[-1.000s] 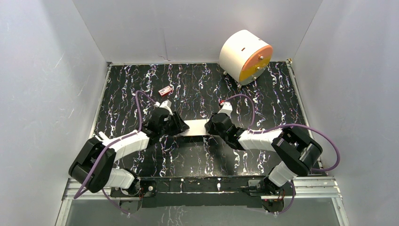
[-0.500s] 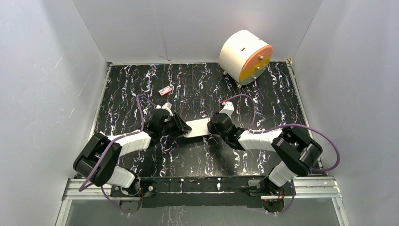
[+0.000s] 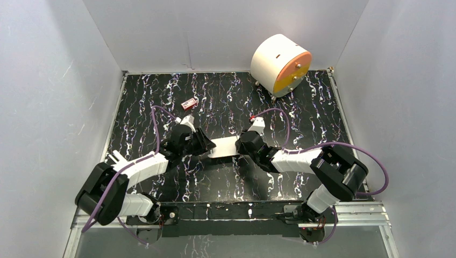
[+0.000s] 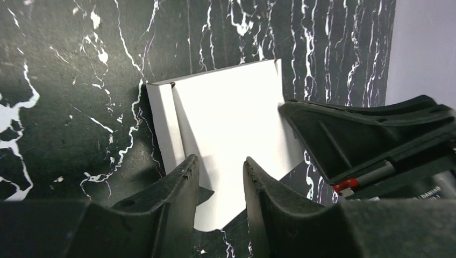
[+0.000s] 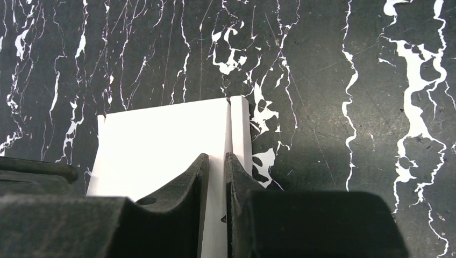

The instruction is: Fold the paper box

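Observation:
The paper box (image 3: 223,145) is a flat white cardboard sheet in the middle of the black marbled table, between my two grippers. In the left wrist view the paper box (image 4: 226,118) shows a narrow folded strip along its left edge. My left gripper (image 3: 203,144) is over its left end, with jaws a little apart (image 4: 220,164) and white card showing between them. My right gripper (image 3: 241,144) is over its right end. Its jaws are nearly together (image 5: 216,157) and straddle the crease beside a narrow side flap of the box (image 5: 161,140).
A big white cylinder with an orange face (image 3: 279,64) stands at the back right. A tiny red item (image 3: 189,104) lies behind my left gripper. White walls close off the table on three sides. My right gripper also shows in the left wrist view (image 4: 371,140).
The left arm has swung a little, and its gripper and the box's left end have shifted slightly to the left. The right gripper has barely moved.

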